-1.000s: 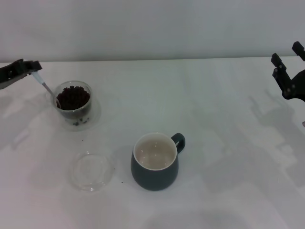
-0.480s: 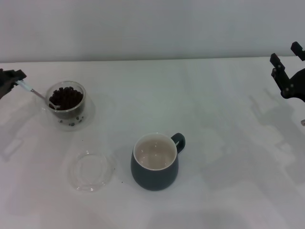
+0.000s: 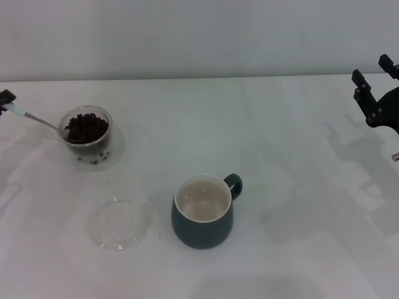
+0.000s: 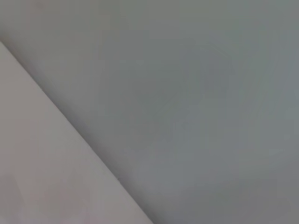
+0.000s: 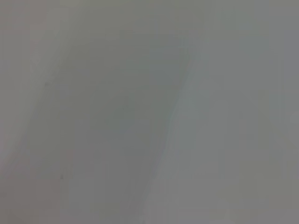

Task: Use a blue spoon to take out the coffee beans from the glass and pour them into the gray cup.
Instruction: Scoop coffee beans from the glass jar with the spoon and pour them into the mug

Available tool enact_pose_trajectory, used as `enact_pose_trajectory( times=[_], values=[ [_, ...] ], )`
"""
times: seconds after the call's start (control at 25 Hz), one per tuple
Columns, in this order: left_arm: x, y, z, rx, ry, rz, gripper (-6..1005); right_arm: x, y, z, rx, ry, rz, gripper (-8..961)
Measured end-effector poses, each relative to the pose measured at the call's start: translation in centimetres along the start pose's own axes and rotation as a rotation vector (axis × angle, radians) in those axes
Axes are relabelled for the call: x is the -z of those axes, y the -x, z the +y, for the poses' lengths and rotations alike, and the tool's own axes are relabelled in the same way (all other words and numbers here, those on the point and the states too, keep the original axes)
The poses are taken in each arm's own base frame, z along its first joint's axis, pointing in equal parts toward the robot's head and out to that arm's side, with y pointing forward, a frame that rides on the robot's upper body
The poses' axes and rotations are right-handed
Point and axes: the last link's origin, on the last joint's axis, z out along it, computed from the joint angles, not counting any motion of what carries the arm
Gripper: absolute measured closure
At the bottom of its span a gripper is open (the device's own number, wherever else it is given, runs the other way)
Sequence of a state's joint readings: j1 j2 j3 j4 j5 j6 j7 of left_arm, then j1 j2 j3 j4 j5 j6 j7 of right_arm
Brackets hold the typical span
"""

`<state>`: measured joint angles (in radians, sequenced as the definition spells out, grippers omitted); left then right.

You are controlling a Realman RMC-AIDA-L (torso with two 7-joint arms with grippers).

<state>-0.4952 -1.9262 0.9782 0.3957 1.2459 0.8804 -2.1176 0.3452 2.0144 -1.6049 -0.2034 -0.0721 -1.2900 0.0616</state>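
White table (image 3: 280, 137), grey wall behind. Glass (image 3: 87, 137) of dark coffee beans (image 3: 85, 126) far left; blue spoon (image 3: 38, 119) tip at its rim, handle held by left gripper (image 3: 5, 99) at frame edge, finger gap unclear. Gray cup (image 3: 202, 212) centre, cream inside. Right gripper (image 3: 374, 81) spread open, holding nothing, far right.

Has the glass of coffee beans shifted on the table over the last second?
Yes. The glass slid toward the robot's left, widening its gap from the gray cup, which stayed put. The blue spoon dips into it.

Bare table (image 3: 280, 137) separates glass (image 3: 87, 134), gray cup (image 3: 202, 212) and dish (image 3: 118, 223).
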Motion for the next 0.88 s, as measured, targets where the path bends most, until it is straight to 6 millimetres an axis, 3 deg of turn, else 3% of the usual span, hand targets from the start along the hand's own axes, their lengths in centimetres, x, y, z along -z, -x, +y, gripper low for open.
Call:
enact_pose_trajectory(
  times=[0.44, 0.88],
  values=[
    [1.1, 0.0, -0.2, 0.078, 0.063, 0.039, 866, -0.2, 0.1, 0.0, 0.001, 0.0, -0.003, 446],
    [1.7, -0.2, 0.2, 0.045, 0.112, 0.046, 867, -0.8, 0.3, -0.1, 0.006, 0.005, -0.008, 446]
  ],
)
